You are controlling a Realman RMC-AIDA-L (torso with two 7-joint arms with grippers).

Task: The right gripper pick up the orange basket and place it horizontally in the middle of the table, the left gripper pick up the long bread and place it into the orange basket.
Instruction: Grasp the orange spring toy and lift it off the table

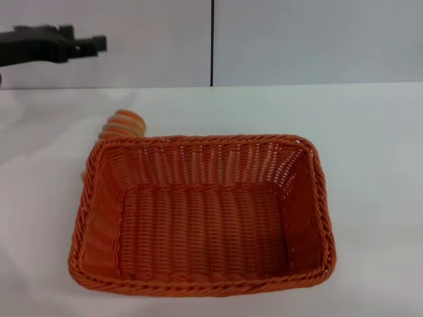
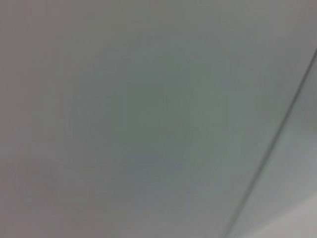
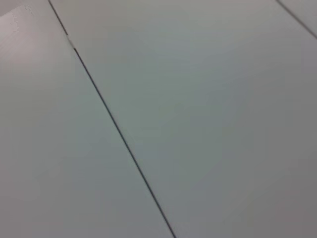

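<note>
Since the orange basket point(image 1: 201, 218) sits mid-surface, you want the long bread point(image 1: 124, 124), peeking behind its far-left corner. Left end effector point(image 1: 84, 45) hovers high, jaws open. Bread looks light, soft; grip gently across its middle.

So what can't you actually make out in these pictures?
- Long bread: head view shows only one ridged end; the orange basket hides the rest.
- Left pincer: head view, high at the far left, its arm cut off by the edge.
- Right pincer: in no view.
- Both wrist views: only blank grey panels with a dark seam.
</note>
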